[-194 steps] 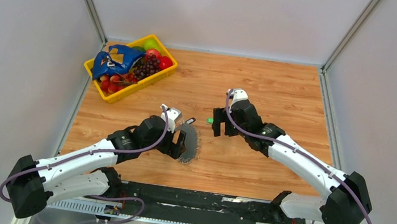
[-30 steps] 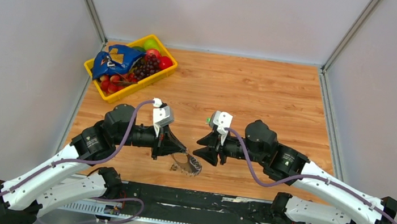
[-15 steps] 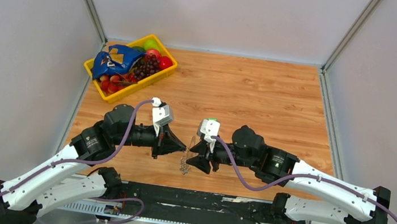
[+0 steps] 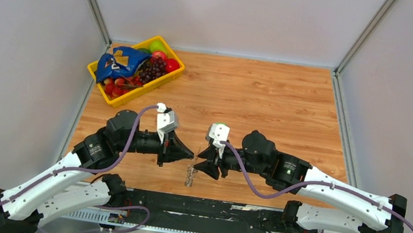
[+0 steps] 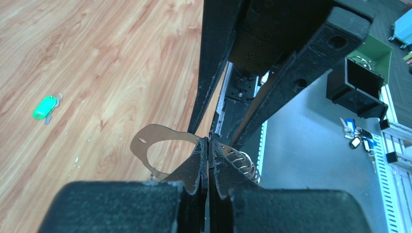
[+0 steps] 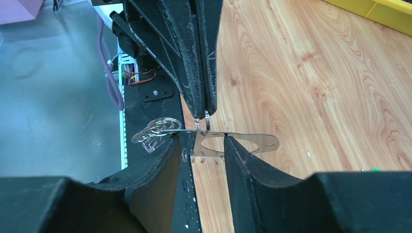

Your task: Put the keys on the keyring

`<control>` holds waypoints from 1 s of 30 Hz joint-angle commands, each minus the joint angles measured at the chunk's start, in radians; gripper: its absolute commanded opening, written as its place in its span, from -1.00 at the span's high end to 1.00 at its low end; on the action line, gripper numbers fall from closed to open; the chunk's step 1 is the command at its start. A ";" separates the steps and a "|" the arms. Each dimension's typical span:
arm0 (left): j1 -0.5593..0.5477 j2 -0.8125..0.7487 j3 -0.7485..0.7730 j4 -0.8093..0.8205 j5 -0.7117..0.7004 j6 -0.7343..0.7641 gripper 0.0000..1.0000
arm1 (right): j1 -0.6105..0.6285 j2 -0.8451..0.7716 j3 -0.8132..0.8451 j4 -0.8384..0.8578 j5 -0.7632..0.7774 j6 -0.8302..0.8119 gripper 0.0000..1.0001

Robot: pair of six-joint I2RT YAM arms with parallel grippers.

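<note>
Left end effector (image 5: 208,145) shut on keyring (image 5: 167,131); right end effector (image 6: 201,145) half-open astride it; green key (image 5: 44,107) at 9 o'clock, left wrist view.

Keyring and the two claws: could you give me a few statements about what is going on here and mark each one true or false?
1. The left gripper is shut on the keyring. True.
2. The green key already hangs on the keyring. False: it lies by itself on the table, apart from the ring.
3. The yellow basket stands at the table's far left corner. True.
4. The keyring lies loose on the table. False: it is pinched in the left gripper's fingertips, between the two arms.
5. The right gripper has its fingers standing apart. True.
</note>
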 commanded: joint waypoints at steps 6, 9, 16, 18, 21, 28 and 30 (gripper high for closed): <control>-0.001 -0.042 -0.016 0.115 0.130 -0.013 0.99 | 0.004 -0.040 0.028 0.078 -0.007 -0.027 0.18; -0.001 -0.041 -0.017 0.118 0.144 -0.014 0.99 | 0.004 -0.045 0.028 0.088 -0.027 -0.027 0.21; 0.000 -0.040 -0.018 0.122 0.147 -0.016 0.99 | 0.005 -0.056 0.031 0.106 -0.103 -0.026 0.25; 0.000 -0.037 -0.018 0.123 0.144 -0.017 0.99 | 0.006 -0.056 0.032 0.106 -0.117 -0.025 0.28; -0.001 -0.031 -0.018 0.121 0.141 -0.015 0.99 | 0.005 -0.056 0.033 0.109 -0.135 -0.026 0.30; -0.001 -0.027 -0.017 0.122 0.140 -0.012 0.99 | 0.007 -0.050 0.036 0.113 -0.141 -0.025 0.45; 0.000 -0.026 -0.016 0.122 0.141 -0.012 0.99 | 0.007 -0.045 0.036 0.114 -0.141 -0.026 0.57</control>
